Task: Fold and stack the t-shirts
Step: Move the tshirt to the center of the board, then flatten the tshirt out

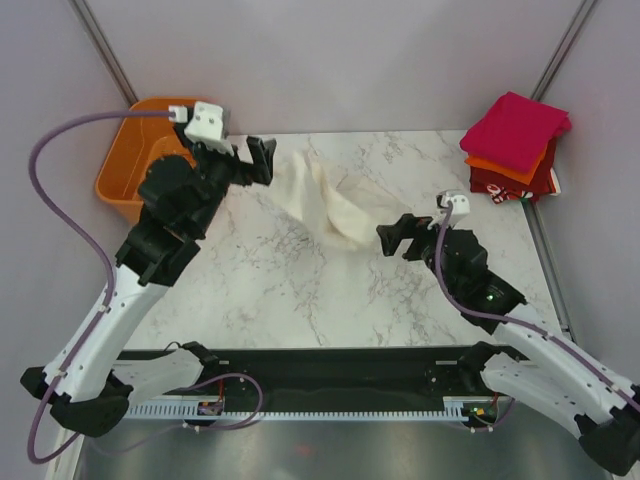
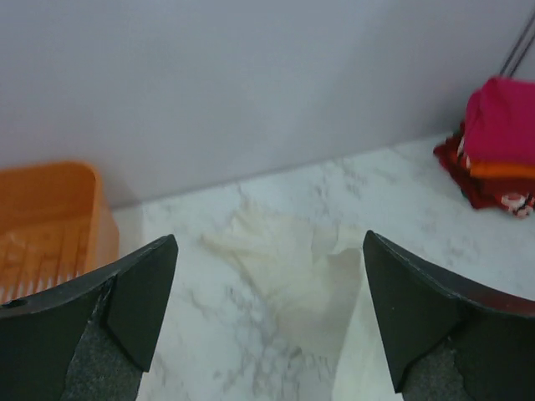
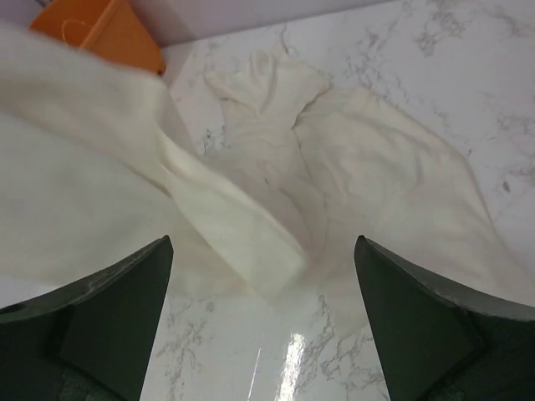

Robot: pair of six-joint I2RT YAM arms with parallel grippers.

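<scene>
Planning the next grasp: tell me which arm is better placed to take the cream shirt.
Right, probably. The right tool, open, sits at the cream t-shirt's edge, cloth filling its wrist view between the fingers. The left tool, also open, sees the shirt smaller, farther off.

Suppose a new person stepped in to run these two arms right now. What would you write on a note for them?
Left gripper: open, empty, by the far-left edge of the cream shirt.
Right gripper: open, empty, by the shirt's near-right edge.
The cream shirt is still falling to the table, unfolded, between them.
Done: the stack of folded magenta, orange and dark red shirts sits at the far right corner of the table.
Left: fold the cream shirt and add it to the stack.
</scene>
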